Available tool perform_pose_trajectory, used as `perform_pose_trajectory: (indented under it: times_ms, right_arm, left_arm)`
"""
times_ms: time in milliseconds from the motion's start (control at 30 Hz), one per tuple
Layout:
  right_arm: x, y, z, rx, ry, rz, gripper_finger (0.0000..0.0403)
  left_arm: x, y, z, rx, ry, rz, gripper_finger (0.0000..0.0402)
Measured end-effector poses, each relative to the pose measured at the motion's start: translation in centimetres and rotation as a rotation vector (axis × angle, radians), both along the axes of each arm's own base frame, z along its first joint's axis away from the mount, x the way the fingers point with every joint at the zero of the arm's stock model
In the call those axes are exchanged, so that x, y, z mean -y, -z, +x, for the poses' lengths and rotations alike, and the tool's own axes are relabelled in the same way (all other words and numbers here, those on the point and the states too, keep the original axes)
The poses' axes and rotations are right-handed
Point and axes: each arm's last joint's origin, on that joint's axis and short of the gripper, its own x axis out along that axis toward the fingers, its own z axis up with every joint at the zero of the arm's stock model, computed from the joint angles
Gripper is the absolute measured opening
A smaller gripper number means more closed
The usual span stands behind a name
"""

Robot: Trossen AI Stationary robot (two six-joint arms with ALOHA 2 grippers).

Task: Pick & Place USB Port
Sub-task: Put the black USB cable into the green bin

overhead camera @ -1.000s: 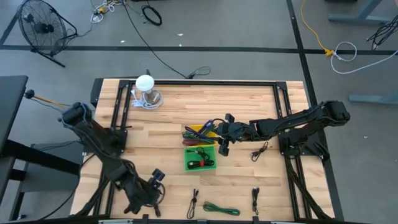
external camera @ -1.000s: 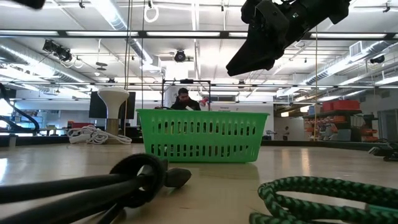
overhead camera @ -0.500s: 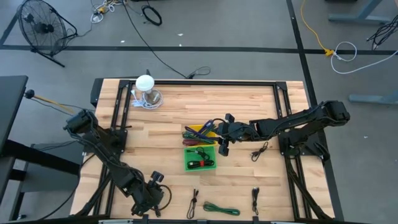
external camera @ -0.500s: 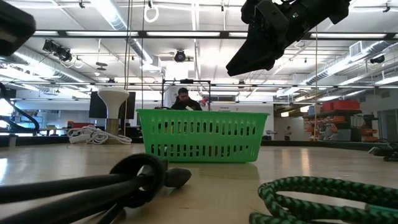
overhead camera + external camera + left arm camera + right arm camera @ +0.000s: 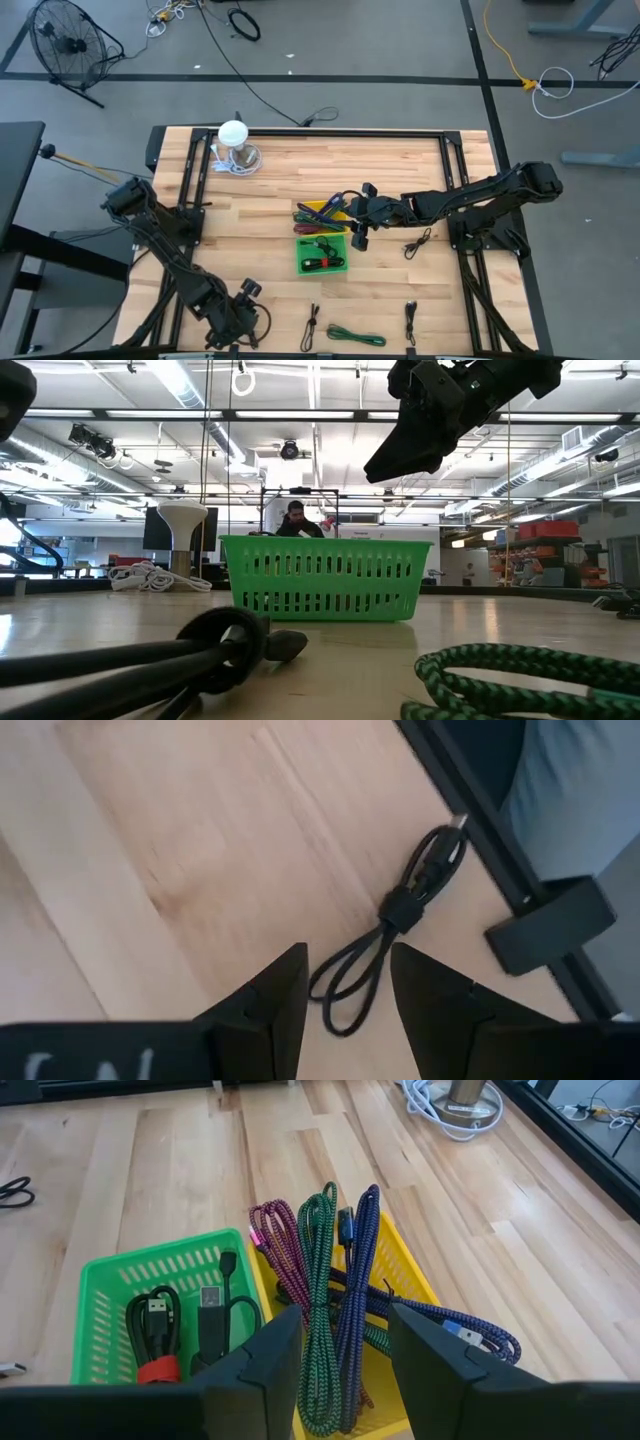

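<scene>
— What's the left gripper (image 5: 240, 318) up to, down at the near edge of the table (image 5: 270, 180)?

— It hangs right over a bundled black cable (image 5: 400, 925) lying by the table's edge. Its fingers (image 5: 270, 1000) are spread, holding nothing, and the loop end of the bundle sits in the gap between them.

— What could go wrong there?

— I'd worry about the edge. The cable lies just beside the black frame rail (image 5: 480, 830), so a crooked close could nudge it off the wood, or pinch only one strand so the bundle swings loose.

— And in the middle?

— A green basket (image 5: 322, 254) already holds black cables, touching a yellow basket (image 5: 420, 1295) full of braided ones. Carrying the bundle across, a dangling plug could snag a basket wall.

— The right gripper (image 5: 358, 222)?

— It hovers above those baskets, fingers apart and empty. If it waits there, I think the two arms could crowd each other over the green basket.

— Anything else loose?

— A green cable (image 5: 355, 336) and more black cables (image 5: 311, 327) along the near edge, close enough to be dragged.
</scene>
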Motion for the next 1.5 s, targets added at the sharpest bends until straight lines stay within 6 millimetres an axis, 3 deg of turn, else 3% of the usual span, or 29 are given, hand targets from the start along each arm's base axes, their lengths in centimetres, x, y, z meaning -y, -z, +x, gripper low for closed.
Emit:
perform_pose_trajectory:
  times_ms: [267, 767, 900, 1067, 1367, 1500]
  right_arm:
    - [0.0, 0.1, 0.0, -0.006, 0.0, 0.0, 0.0151]
    - [0.0, 0.1, -0.1, -0.012, 0.009, 0.01, 0.0151]
    - [0.0, 0.1, -0.1, -0.012, 0.009, 0.011, 0.0151]
    - [0.0, 0.1, -0.1, -0.013, 0.009, 0.011, 0.0151]
    - [0.0, 0.1, -0.1, -0.015, 0.009, 0.01, 0.0151]
    - [0.0, 0.2, -0.1, -0.017, 0.009, 0.009, 0.0151]
  left_arm:
    - [0.2, 0.6, -0.1, -0.007, 0.039, 0.037, 0.0149]
    - [0.7, 3.9, 0.4, -0.076, 0.052, 0.117, 0.0146]
    - [0.6, 4.1, 0.5, -0.09, 0.057, 0.123, 0.0117]
    - [0.6, 4.2, 0.5, -0.122, 0.101, 0.102, 0.0019]
    - [-0.1, 4.0, 1.2, -0.112, 0.071, 0.117, 0.0006]
    - [0.1, 2.0, 1.8, -0.01, 0.055, 0.169, 0.0005]
